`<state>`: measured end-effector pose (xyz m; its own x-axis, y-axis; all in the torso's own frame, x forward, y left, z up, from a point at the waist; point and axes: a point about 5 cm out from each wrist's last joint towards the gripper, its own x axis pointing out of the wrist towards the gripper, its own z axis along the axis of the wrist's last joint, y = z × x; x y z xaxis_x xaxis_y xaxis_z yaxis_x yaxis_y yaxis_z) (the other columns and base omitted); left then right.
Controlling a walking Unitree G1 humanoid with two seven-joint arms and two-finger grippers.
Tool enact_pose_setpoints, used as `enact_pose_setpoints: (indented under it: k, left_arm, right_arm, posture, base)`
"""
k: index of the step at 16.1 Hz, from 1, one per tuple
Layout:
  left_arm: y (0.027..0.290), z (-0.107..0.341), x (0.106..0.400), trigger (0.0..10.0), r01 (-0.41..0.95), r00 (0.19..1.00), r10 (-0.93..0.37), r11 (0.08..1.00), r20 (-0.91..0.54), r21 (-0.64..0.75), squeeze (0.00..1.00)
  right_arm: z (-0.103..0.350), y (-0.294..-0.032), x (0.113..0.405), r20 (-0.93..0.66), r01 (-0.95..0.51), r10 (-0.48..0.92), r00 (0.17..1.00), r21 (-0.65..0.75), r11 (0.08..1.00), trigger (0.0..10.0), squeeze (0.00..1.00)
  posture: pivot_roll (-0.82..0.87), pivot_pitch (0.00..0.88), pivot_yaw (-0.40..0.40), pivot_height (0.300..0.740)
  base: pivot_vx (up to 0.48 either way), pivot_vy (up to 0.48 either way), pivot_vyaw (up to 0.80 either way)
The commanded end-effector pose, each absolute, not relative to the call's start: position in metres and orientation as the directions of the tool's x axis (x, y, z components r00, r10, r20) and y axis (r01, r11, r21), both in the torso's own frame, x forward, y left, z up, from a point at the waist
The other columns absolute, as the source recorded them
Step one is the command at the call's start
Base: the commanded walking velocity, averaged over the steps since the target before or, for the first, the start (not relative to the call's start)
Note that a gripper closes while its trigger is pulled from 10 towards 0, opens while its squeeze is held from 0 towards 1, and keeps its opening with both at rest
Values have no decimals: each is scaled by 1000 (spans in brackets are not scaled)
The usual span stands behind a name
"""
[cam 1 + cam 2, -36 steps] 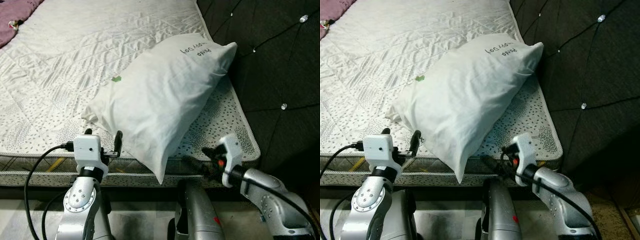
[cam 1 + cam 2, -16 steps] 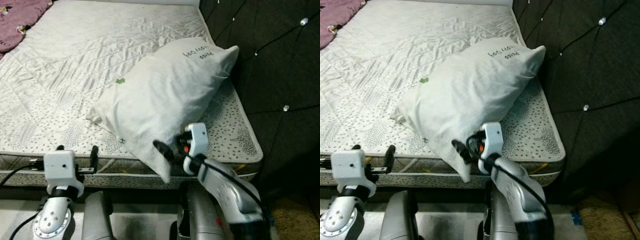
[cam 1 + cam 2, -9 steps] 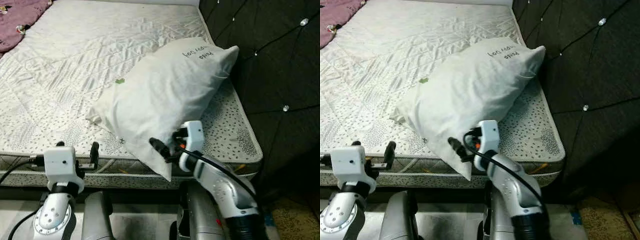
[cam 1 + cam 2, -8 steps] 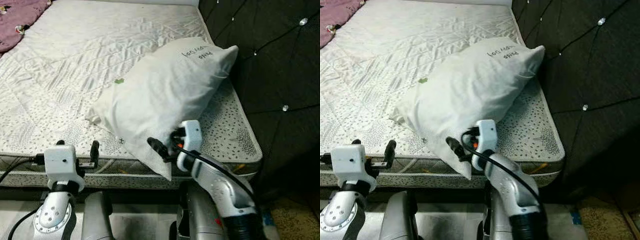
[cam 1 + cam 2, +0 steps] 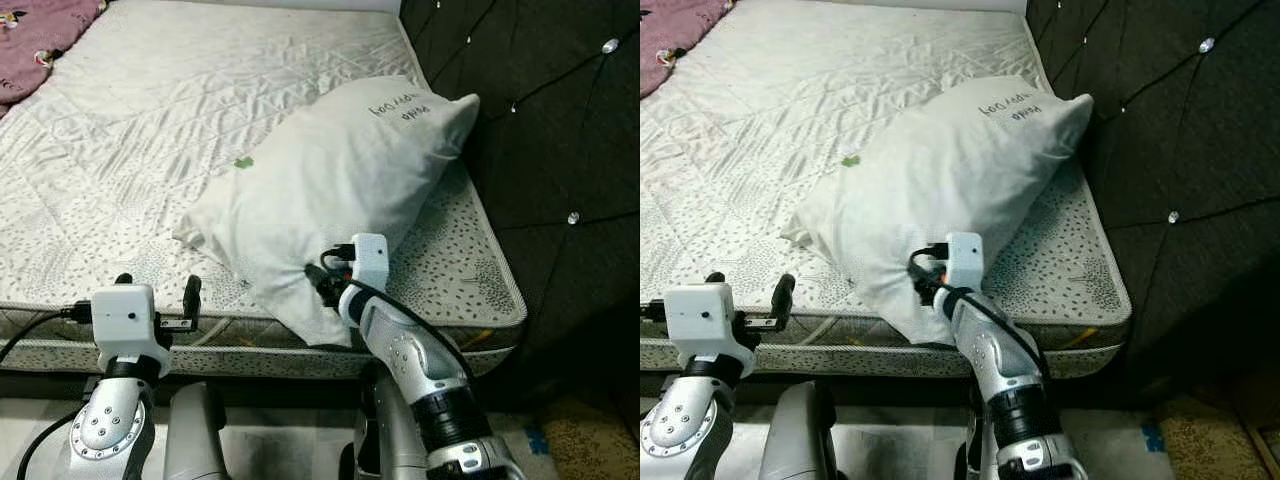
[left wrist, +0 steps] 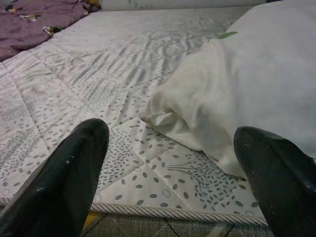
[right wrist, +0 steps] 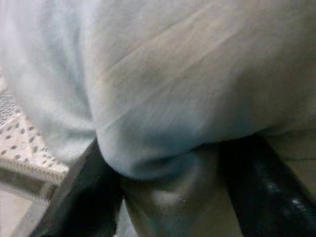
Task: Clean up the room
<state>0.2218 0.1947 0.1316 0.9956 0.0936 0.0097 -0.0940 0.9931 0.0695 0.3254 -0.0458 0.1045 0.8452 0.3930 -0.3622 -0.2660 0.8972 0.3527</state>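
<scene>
Purple cloth (image 6: 34, 22) lies at the far left corner of the quilted white dotted mattress (image 5: 150, 130). Left tool (image 5: 155, 296) hovers wide open and empty at the near mattress edge. Plump white wrinkled pillow (image 5: 330, 190) lies diagonally, handwritten end toward the dark tufted headboard (image 5: 540, 120). Right wrist view shows the right tool (image 7: 163, 197) spread around a bulge of the pillow's near corner.

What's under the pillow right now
The pillow lies on the dotted mattress, one corner overhanging its front edge. The right gripper presses into that corner. Anything beneath its middle is covered.
</scene>
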Motion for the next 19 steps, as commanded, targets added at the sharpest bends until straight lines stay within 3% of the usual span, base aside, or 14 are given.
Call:
enact_pose_setpoints:
  k: [1,4,13,16,19]
  left_arm:
    - [196,132,221,10000,-92,996,91,993,9,76,0]
    - [194,132,222,10000,-86,996,85,993,13,77,0]
    - [184,125,238,10000,-70,997,69,996,19,57,0]
    - [184,123,246,10000,-72,997,71,996,31,49,0]
    - [182,126,260,10000,-80,995,78,996,60,35,0]
  right_arm:
    - [120,-25,332,-325,-261,400,857,397,880,0,0]
    - [119,-28,336,-320,-219,363,875,408,886,0,0]
    - [104,-70,347,-322,-91,216,922,361,928,0,0]
    - [104,-100,355,-295,-48,130,947,270,962,0,0]
    - [132,-171,378,-216,101,-65,974,159,982,0,0]
  posture:
    - [137,100,-62,525]
    - [135,87,-66,525]
    - [69,27,-34,525]
    - [53,2,-42,525]
    - [25,0,-47,525]
  base:
    - [0,0,0]
    - [0,0,0]
    - [0,0,0]
    - [0,0,0]
    - [0,0,0]
